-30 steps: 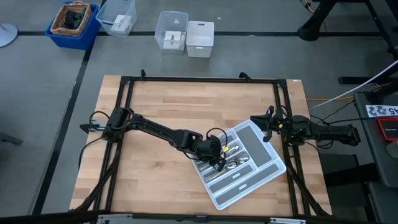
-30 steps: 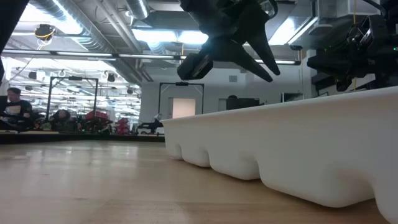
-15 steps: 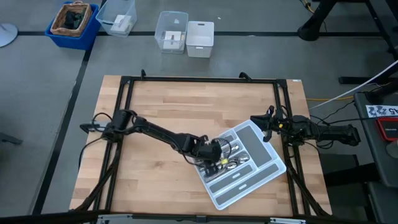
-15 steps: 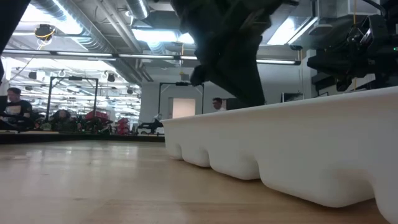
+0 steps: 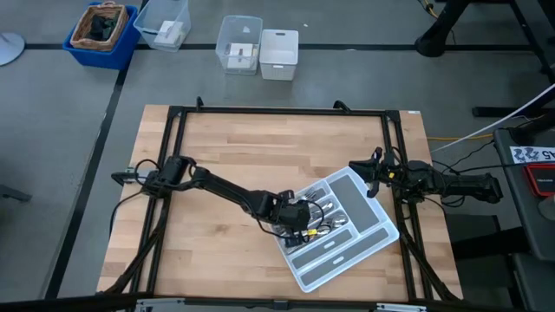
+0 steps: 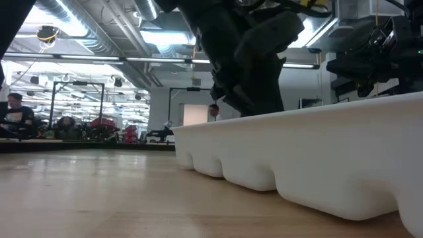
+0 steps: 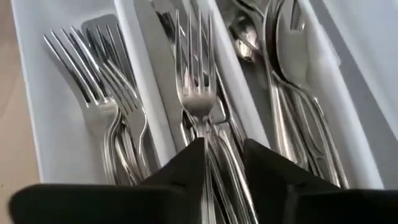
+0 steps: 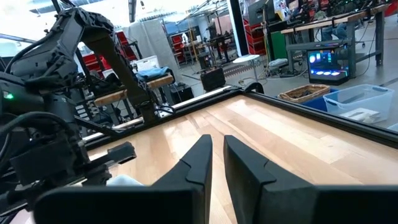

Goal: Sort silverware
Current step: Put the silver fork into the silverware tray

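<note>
A light grey compartmented tray [image 5: 357, 192] lies askew at the table's right near part; its wall [image 6: 317, 158] fills the low view. Silverware [image 5: 326, 218] lies sorted in it: forks [image 7: 102, 109] in one compartment, knives [image 7: 163, 25] in the middle one, spoons [image 7: 292, 87] beside them. One fork [image 7: 196, 93] lies on the knives, tines pointing away from me. My left gripper [image 5: 303, 227] [image 7: 224, 155] reaches down into the tray, open by a narrow gap, with that fork's handle between its fingers. My right gripper [image 5: 357, 171] [image 8: 216, 146] waits at the table's right edge, shut and empty. My left gripper has the fork's handle [image 7: 214, 146] running back between its two fingers, close along one finger [image 7: 186, 165], with a gap on the other side. I cannot tell whether a finger touches it. The fingers slant down along the fork, which rests on the knives.
A black frame [image 5: 282, 111] runs round the wooden table; bare wood [image 5: 225, 147] lies left of and beyond the tray. Clear boxes [image 5: 238, 43], a white box [image 5: 279, 54] and a blue bin [image 5: 102, 30] stand on the floor past the far edge. A person [image 6: 16, 112] sits far behind.
My left gripper has sunk from above the tray's rim down into the tray and has rolled about its own line as it went. The tray has kept its place.
</note>
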Controlling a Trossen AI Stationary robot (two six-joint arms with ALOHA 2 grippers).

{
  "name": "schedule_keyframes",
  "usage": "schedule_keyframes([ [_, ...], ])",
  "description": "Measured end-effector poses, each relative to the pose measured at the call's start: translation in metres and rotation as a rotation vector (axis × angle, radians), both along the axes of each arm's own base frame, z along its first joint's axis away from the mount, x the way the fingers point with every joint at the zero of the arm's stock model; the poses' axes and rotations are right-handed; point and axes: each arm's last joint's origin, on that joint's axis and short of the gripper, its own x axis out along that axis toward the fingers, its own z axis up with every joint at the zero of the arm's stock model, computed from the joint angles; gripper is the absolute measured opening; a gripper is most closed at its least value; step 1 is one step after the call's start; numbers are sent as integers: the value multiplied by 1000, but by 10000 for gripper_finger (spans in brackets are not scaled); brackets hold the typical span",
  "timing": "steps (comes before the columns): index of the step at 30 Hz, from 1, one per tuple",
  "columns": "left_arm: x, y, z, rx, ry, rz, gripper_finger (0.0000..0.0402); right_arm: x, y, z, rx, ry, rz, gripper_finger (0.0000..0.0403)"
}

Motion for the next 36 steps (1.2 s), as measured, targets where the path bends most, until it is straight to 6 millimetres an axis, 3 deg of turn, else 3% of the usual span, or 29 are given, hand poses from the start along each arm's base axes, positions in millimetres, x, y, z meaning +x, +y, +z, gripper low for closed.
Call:
schedule_keyframes([
  [5, 0, 3, -3, 34, 12, 0, 127, 0, 0, 0, 0, 0, 0, 46],
  [12, 4, 3, -20, 87, 39, 2, 121, 0, 0, 0, 0, 0, 0, 46],
  [19, 4, 4, -25, 121, 46, 11, 92, 0, 0, 0, 0, 1, 0, 46],
  [26, 4, 5, -25, 120, 46, 35, 15, 0, 0, 0, 0, 0, 0, 46],
  [32, 7, 5, -21, 96, 29, 65, 15, 0, 0, 0, 0, 0, 0, 46],
  [36, 16, 5, -8, 79, -19, 78, 7, 0, 0, 0, 0, 0, 0, 46],
])
